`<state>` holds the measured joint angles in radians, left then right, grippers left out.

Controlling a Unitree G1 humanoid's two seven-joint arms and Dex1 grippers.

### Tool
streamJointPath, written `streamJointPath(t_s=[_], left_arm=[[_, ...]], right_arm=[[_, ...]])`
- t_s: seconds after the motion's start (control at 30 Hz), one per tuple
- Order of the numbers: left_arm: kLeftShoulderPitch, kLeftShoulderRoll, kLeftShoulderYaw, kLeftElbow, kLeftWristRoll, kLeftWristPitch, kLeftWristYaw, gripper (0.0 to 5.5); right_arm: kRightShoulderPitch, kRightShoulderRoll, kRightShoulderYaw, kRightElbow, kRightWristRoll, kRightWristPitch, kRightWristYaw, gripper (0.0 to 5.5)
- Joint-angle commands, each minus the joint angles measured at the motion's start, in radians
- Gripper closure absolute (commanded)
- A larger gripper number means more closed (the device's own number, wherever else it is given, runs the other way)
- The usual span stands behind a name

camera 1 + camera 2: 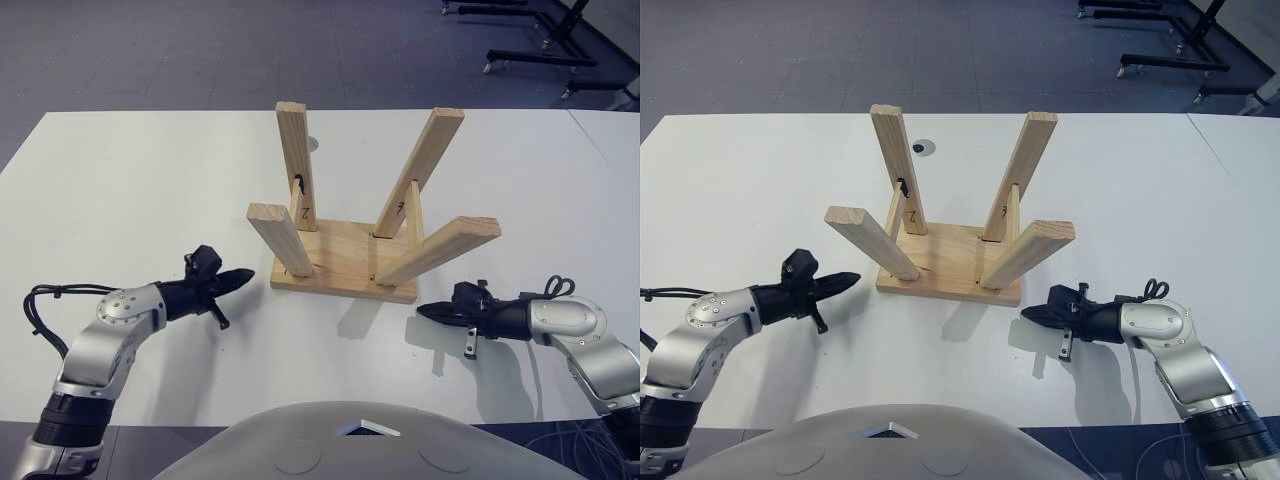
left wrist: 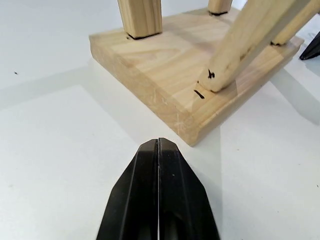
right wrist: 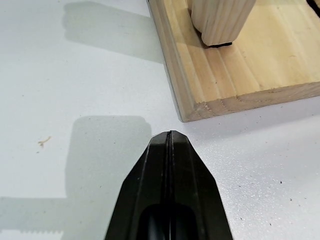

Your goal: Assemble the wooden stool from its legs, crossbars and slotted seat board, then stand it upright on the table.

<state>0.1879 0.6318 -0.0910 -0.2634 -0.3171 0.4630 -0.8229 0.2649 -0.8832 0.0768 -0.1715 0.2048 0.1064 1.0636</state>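
**Operator:** Report assembly status.

**Technician:** The stool (image 1: 345, 262) sits inverted near the middle of the table (image 1: 130, 190). Its seat board (image 1: 330, 280) lies flat, with four legs (image 1: 297, 165) set in it and splaying upward. The thin pieces beside the two far legs appear to be crossbars (image 1: 413, 212). Remaining, as judged: turn the stool upright.

**Operator:** Gripper condition?

**Technician:** The left gripper (image 1: 246, 273) is closed and empty, just left of the board's near-left corner. The right gripper (image 1: 421, 309) is closed and empty, just beside the near-right corner. Neither touches the board.

**Operator:** Clearance?

**Technician:** There is open table to the left, right and far side. The near legs overhang the board toward each gripper, and the near table edge is close.
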Motion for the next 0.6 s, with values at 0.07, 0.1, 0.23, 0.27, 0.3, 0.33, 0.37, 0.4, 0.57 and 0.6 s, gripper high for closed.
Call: streamJointPath(t_s=[0.07,0.1,0.23,0.27,0.3,0.33,0.37,0.4,0.57,0.6], left_arm=[[-0.011,-0.008,-0.150,0.029,0.133,-0.039,0.024,5.50],[-0.019,-0.014,-0.161,0.044,0.150,-0.048,0.038,5.50],[-0.052,-0.032,-0.179,0.096,0.196,-0.075,0.082,5.50],[-0.052,-0.031,-0.173,0.095,0.189,-0.073,0.082,5.50],[-0.042,-0.025,-0.151,0.070,0.157,-0.065,0.071,5.50],[-0.030,-0.015,-0.132,0.041,0.121,-0.056,0.051,5.50],[-0.003,0.006,-0.103,-0.009,0.058,-0.036,0.010,5.50],[0.021,0.028,-0.077,-0.050,0.003,-0.016,-0.031,5.50],[0.006,0.121,-0.011,0.003,0.023,-0.017,-0.064,5.50],[-0.026,0.117,-0.025,0.047,0.074,-0.032,-0.027,5.50]], right_arm=[[-0.012,-0.013,0.000,0.008,-0.013,0.007,0.013,5.49],[-0.019,-0.011,0.003,0.009,-0.015,0.008,0.014,5.49],[-0.020,0.003,0.009,0.008,-0.019,0.005,0.011,5.49],[-0.018,0.004,0.010,0.009,-0.019,0.004,0.010,5.49],[-0.015,0.005,0.008,0.010,-0.019,0.003,0.009,5.49],[-0.012,0.005,0.005,0.011,-0.018,0.002,0.008,5.49],[-0.008,0.004,0.004,0.014,-0.019,-0.001,0.007,5.49],[-0.005,0.004,0.002,0.017,-0.020,-0.002,0.005,5.49],[0.001,0.016,0.007,0.036,-0.026,-0.011,-0.011,5.49],[-0.002,0.019,0.010,0.040,-0.027,-0.012,-0.012,5.49]])
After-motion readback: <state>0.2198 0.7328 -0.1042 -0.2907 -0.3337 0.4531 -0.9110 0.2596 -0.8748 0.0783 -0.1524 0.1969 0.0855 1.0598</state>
